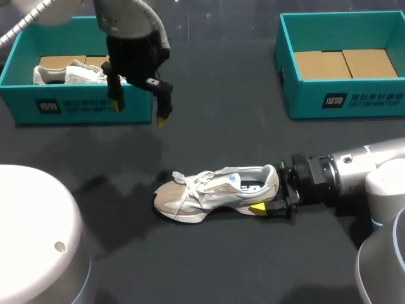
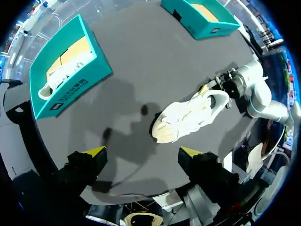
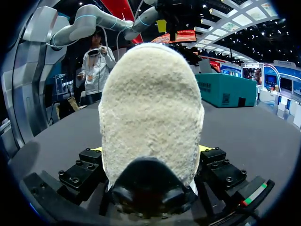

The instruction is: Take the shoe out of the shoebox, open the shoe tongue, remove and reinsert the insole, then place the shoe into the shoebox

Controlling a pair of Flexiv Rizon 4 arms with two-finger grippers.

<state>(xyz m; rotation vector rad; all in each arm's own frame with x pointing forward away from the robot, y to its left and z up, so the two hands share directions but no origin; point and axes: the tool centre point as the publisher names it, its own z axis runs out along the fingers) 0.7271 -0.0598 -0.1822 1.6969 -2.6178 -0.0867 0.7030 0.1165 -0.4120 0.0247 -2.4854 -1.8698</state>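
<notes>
On the dark table (image 1: 221, 133) you have two teal boxes, well apart: the left shoebox (image 1: 76, 109) and the right shoebox (image 1: 354, 100). Each carries black print on its front wall. Shoes counted: two. One beige-and-white shoe (image 1: 215, 193) stands on its sole on the table, between the boxes and nearer the robot, toe toward your left arm's side. A blue-and-white label (image 1: 234, 178) shows inside its opening. The second shoe (image 1: 69, 74) lies in the left shoebox. The right shoebox shows its brown cardboard floor. Your right gripper (image 1: 267, 195) is clamped on the shoe's heel, one finger on either side. Your left gripper (image 1: 139, 111) hangs above the table just in front of the left shoebox, fingers spread wide apart.
</notes>
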